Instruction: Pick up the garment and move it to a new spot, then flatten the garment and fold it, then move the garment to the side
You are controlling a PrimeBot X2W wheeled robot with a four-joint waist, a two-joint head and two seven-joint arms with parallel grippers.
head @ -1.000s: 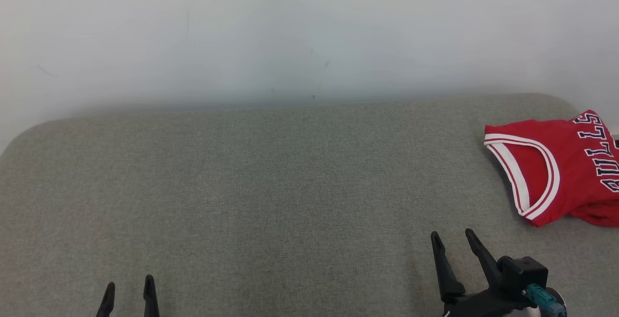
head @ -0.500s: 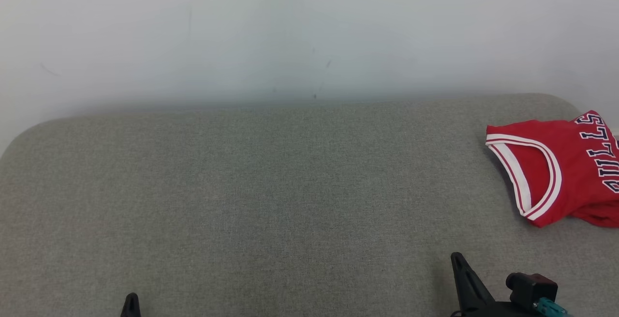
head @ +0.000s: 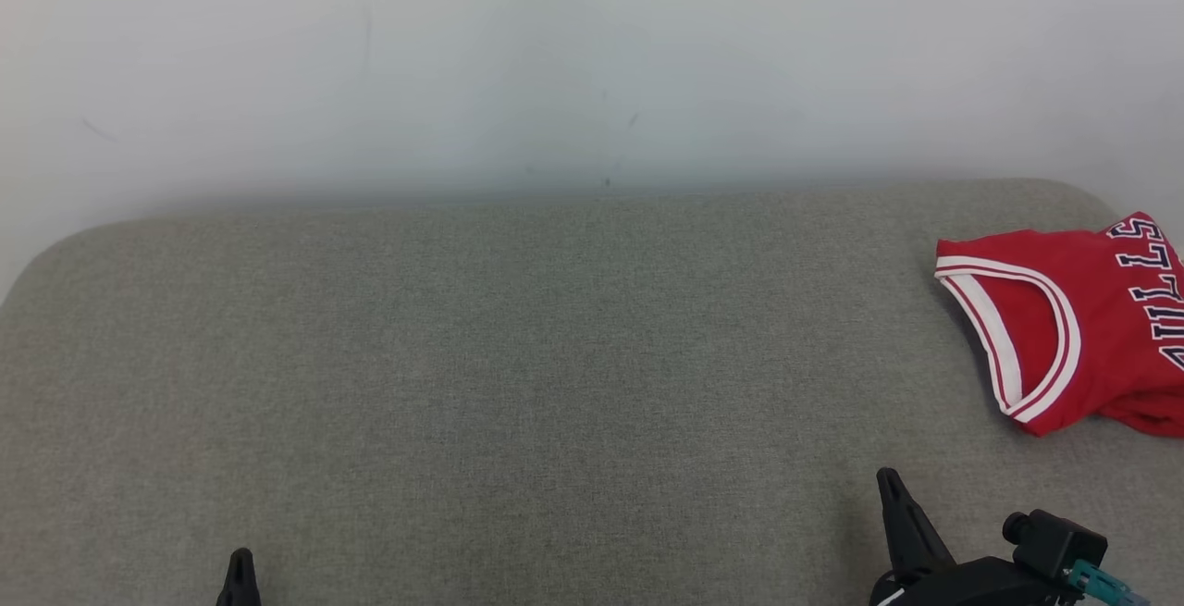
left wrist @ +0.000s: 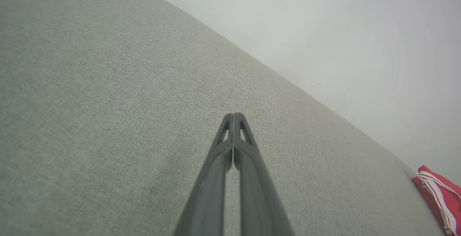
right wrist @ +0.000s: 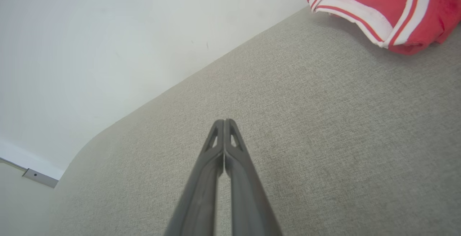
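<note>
A folded red jersey [head: 1091, 310] with white trim and dark lettering lies at the far right of the grey padded table [head: 518, 375], partly cut off by the frame edge. The jersey [right wrist: 389, 9] sits at the top right of the right wrist view, and a corner of the jersey [left wrist: 441, 196] at the lower right of the left wrist view. My right gripper [head: 893, 486] is low at the bottom right, shut and holding nothing, well short of the jersey. My left gripper [head: 240, 569] peeks in at the bottom left, shut with nothing in it. Both pairs of fingertips [left wrist: 234, 117] [right wrist: 224, 122] touch in the wrist views.
A plain white wall [head: 592, 60] rises behind the table's far edge. The table has rounded corners at the far left and far right. Its grey cloth surface spreads wide to the left of the jersey.
Both grippers have shut and drawn back toward the bottom edge. The view has shifted slightly; the jersey has stayed put.
</note>
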